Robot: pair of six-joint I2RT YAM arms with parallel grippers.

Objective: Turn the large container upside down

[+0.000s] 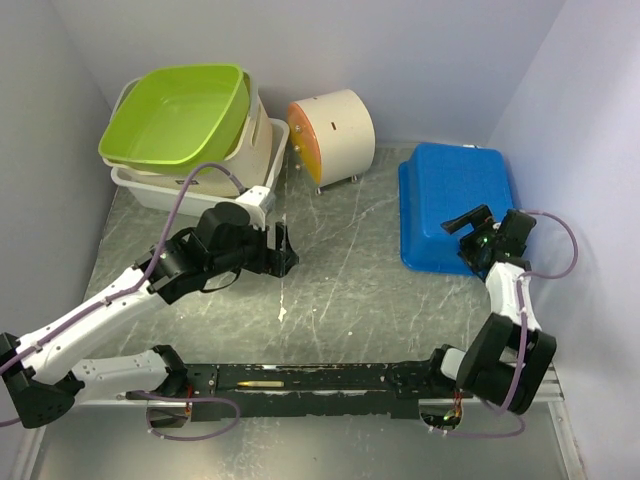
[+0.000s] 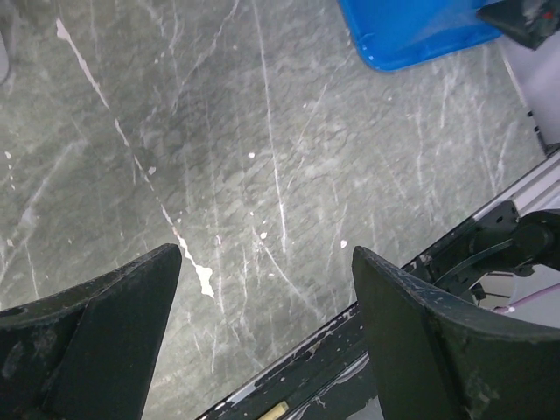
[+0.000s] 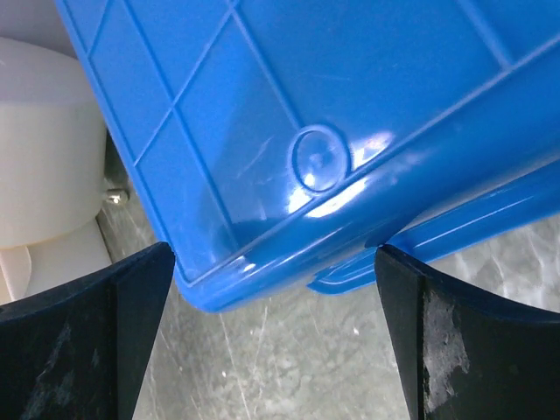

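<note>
Blue container [image 1: 450, 195]: from above, I see it bottom-up on the table [image 1: 350, 290], right rear.
Right tool [image 1: 478, 230]: over its near edge.
Left wrist: my left tool [image 2: 265, 262] spread over the table.
Right wrist: tool spread, pinching nothing; container corner just ahead of its tips.

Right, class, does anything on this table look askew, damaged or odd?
The lime-green plastic basin sits tilted in the cream tub, not nested flat. The large blue plastic container lies bottom-up, its ribbed base showing. White flecks mark the grey table. Nothing looks broken.
</note>
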